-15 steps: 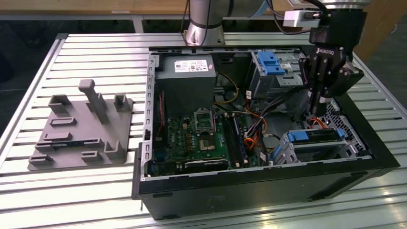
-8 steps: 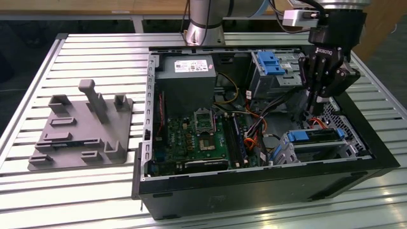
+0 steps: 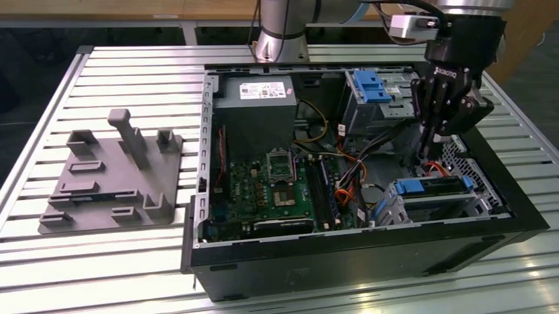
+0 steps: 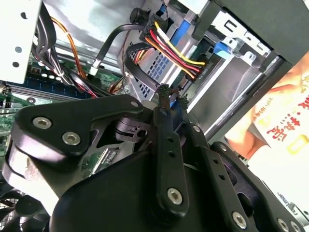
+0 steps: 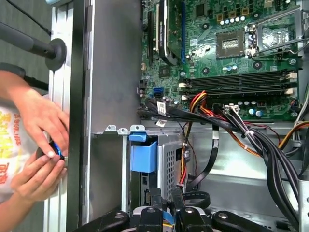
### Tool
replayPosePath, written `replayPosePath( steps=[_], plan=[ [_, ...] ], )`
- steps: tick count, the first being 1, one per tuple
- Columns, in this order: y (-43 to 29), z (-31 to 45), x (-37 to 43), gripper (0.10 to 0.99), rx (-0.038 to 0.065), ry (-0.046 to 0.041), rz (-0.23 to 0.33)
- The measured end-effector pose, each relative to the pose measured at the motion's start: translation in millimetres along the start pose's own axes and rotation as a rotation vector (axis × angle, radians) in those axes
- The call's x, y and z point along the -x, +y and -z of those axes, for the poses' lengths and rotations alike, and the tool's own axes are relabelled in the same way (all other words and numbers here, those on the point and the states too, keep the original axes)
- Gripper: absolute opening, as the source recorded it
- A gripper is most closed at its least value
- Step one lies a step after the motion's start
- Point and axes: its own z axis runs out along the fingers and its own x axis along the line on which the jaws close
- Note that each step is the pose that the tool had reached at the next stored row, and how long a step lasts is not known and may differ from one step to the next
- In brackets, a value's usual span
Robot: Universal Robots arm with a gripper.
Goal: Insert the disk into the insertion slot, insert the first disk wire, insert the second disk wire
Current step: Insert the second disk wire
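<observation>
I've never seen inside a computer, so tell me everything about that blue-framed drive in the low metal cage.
The disk is a flat black box framed in bright blue plastic. It lies level inside the insertion slot, a low metal cage in the black case, at the exterior view's right. The tool hangs just above it.

I work on a big table [image 3: 131, 65] made of long silver metal strips, with thin dark gaps between them. Bright light shines on the strips at the near edge. Behind the table there is a brown wooden board [image 3: 131, 8]. Past the table's side, at the exterior view's left, the floor [image 3: 18, 85] is dark.
</observation>
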Motion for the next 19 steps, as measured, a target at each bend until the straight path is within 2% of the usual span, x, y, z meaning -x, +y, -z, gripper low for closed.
replayPosePath(
  steps=[3,5,6,8,11,13,14,17,18,19],
  plan=[
    [-0.3,-2.2,-4.8,0.196,0.0,-0.0124,0.001],
    [-0.4,-3.5,-7.6,0.196,0.0,-0.0249,0.001],
    [-0.5,-4.0,-8.7,0.196,0.0,-0.035,0.002],
    [-0.9,-4.7,-10.3,0.196,0.0,-0.0625,0.003],
    [-2.1,-5.4,-11.8,0.196,0.0,-0.115,0.006],
    [-2.6,-5.8,-13.4,0.196,0.0,-0.1441,0.007],
    [-2.7,-5.7,-14.4,0.196,0.0,-0.1552,0.008],
    [-2.8,-5.7,-18.1,0.196,0.0,-0.1789,0.009],
    [-2.8,-5.8,-19.5,0.196,0.0,-0.1849,0.009],
    [-2.8,-6.6,-21.5,0.196,0.0,-0.1856,0.009]
  ],
)
